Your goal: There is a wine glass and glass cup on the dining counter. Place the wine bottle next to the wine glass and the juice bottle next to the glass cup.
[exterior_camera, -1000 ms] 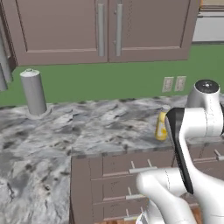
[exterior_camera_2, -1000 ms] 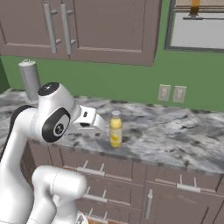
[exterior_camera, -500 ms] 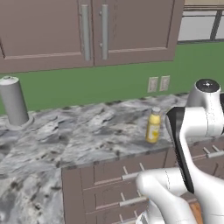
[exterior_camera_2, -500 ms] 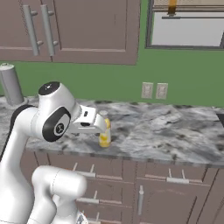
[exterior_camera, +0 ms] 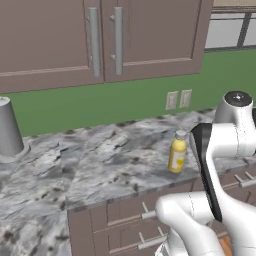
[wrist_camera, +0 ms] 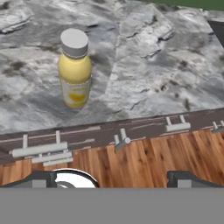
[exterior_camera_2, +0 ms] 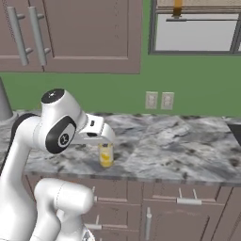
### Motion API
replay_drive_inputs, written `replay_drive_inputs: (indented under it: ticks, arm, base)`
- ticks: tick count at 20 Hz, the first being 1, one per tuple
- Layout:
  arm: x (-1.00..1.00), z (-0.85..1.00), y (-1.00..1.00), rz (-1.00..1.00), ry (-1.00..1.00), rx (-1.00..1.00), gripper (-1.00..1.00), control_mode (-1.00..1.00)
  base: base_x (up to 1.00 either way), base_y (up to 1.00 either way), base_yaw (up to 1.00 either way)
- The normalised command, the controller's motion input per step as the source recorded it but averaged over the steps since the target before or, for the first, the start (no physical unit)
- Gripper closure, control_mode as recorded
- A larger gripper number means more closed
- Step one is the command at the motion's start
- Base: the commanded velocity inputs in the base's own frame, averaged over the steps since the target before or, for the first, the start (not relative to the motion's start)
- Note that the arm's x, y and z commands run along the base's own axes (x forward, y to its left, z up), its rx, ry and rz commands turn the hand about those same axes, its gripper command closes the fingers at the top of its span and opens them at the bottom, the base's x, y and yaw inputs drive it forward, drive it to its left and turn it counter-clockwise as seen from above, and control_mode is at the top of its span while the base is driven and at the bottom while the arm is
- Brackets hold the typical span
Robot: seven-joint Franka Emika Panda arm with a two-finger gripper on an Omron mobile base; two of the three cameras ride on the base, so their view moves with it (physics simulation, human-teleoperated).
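Standing upright on the marbled worktop point(exterior_camera: 100, 165), juice bottle point(wrist_camera: 75, 70); fingers point(wrist_camera: 40, 178) spread wide, holding nothing.

A kitchen: marbled worktop point(exterior_camera: 100, 165) over drawers point(exterior_camera_2: 188, 202) (brown wall cabinets point(exterior_camera: 105, 40) above).

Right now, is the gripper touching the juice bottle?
Apart. In the hand view the juice bottle stands on the worktop, far above the open gripper, with drawers and floor between.
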Motion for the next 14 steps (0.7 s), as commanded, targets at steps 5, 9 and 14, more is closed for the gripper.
replay_drive_inputs:
  ticks: [5, 9, 14]
  arm:
    - [0.0, 0.0, 0.0, 0.0, 0.0, 0.0, -1.0, 1.0]
    - [0.0, 0.0, 0.0, 0.0, 0.0, 0.0, -1.0, 1.0]
    - [0.0, 0.0, 0.0, 0.0, 0.0, 0.0, -1.0, 1.0]
  base:
    - [0.35, 0.23, -0.08]
    - [0.32, 0.26, -0.07]
    - [0.07, 0.09, -0.01]
